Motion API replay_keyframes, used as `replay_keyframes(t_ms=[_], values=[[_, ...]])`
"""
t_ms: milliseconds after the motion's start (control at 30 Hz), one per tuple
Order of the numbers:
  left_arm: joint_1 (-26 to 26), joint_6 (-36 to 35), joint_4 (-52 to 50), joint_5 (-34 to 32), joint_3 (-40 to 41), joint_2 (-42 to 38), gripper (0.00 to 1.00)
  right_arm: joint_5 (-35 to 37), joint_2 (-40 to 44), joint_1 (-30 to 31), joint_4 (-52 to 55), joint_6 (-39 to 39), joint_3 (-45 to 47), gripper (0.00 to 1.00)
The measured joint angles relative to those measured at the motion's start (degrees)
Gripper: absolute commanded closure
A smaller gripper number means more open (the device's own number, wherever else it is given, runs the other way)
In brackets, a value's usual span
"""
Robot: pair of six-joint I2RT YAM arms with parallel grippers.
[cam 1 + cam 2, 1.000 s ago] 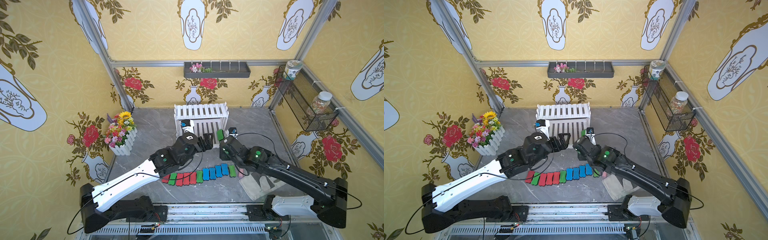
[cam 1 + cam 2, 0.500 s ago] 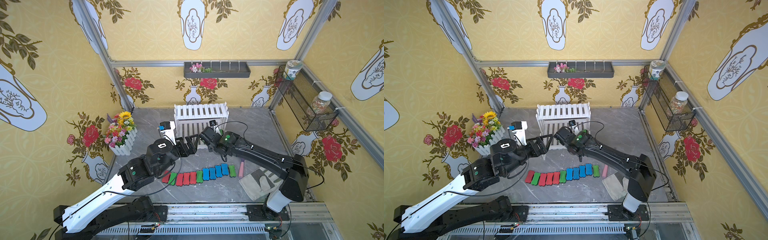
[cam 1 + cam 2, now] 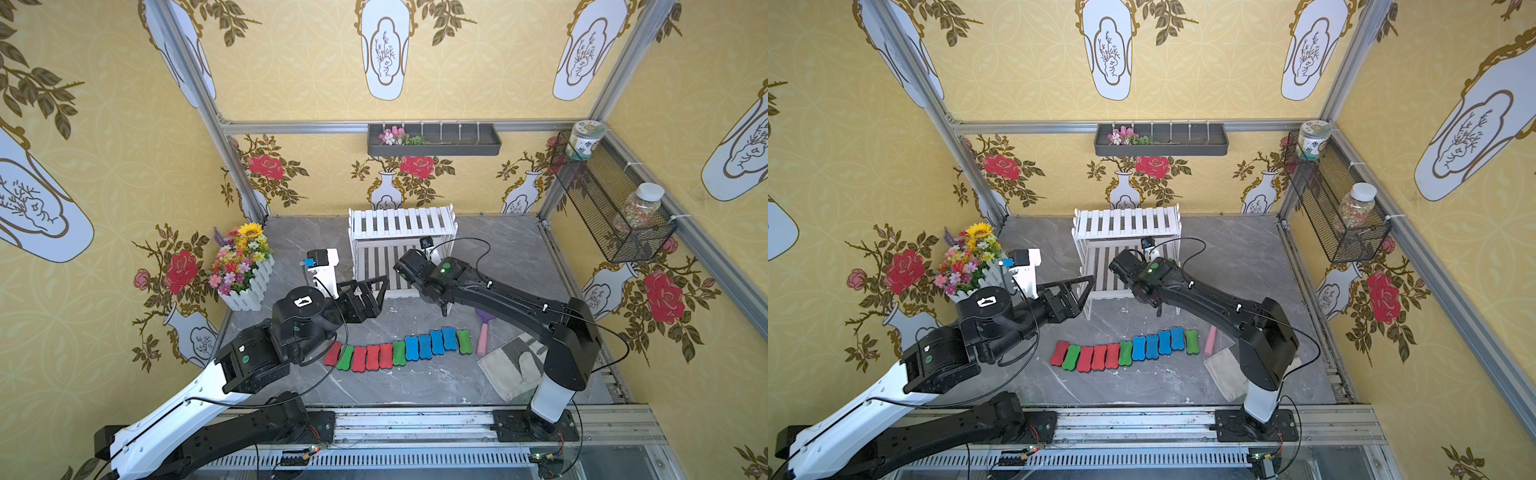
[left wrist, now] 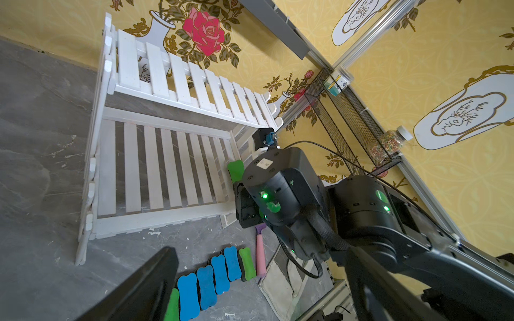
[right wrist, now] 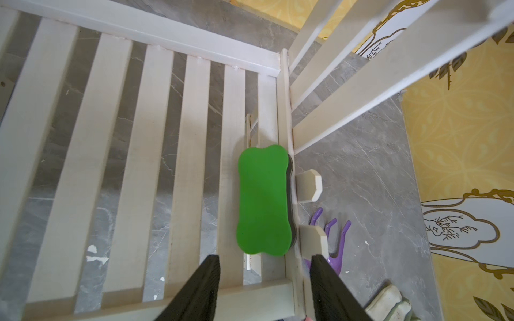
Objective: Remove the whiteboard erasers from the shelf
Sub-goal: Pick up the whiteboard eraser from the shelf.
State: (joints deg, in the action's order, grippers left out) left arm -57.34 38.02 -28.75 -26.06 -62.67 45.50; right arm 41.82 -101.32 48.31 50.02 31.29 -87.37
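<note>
The right arm [image 3: 498,297] rose from its base at the front right corner of the grey marbled table [image 3: 415,382]. Its long black forearm reached back and leftward to the white two-tier slatted shelf [image 3: 401,224], and the wrist bent downward above the right end of the lower tier. In the right wrist view the right hand [image 5: 265,259] was released. Its two black fingers [image 5: 205,280] were spread apart and pointed at a green bone-shaped whiteboard eraser with a dark felt base [image 5: 262,203]. The fingertips stood just short of the eraser's near end, one to each side of its line, gripping nothing. That eraser lay flat, green face up, on the last slats of the lower tier, close against the shelf's right side rail. In the left wrist view it [image 4: 235,170] peeked out from behind the right wrist.

The left arm [image 3: 249,361] stretched from the front left corner toward the table's middle, its wrist roughly level. The left hand [image 3: 380,296] hung wide open and empty near the shelf's front left leg.

Eleven other erasers [image 3: 399,352], red, green and blue, lay side by side in a curving row on the table toward its front edge, well apart from the shelf
</note>
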Motion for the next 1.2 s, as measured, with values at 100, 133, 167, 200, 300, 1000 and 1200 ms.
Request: replay_keyframes(t_ms=[100, 133, 167, 200, 300, 1000, 1200], values=[[0.0, 0.0, -0.1, 0.3, 0.0, 0.1, 0.00, -0.2, -0.3, -0.5, -1.0, -0.2, 0.2, 0.48], [0.0, 0.0, -0.1, 0.3, 0.0, 0.3, 0.01, -0.2, -0.3, -0.9, -1.3, -0.3, 0.4, 0.49], [0.0, 0.0, -0.2, 0.4, 0.0, 0.4, 0.00, -0.5, -0.3, -1.0, -1.7, -0.3, 0.5, 0.49], [0.0, 0.0, -0.3, 0.4, 0.0, 0.6, 0.01, -0.7, -0.3, -1.4, -2.2, -0.7, 0.8, 0.50], [0.0, 0.2, -0.4, 0.4, 0.0, 0.6, 0.00, -1.2, -0.3, -2.3, -2.6, -0.9, 1.6, 0.52], [0.0, 1.0, -0.5, 1.6, 0.0, 1.3, 0.00, -0.2, -1.4, -3.4, -5.1, -1.1, 2.3, 1.00], [0.0, 1.0, -0.5, 1.6, 0.0, 1.2, 0.00, -1.5, -0.4, -3.3, -5.5, -1.1, 2.0, 1.00]])
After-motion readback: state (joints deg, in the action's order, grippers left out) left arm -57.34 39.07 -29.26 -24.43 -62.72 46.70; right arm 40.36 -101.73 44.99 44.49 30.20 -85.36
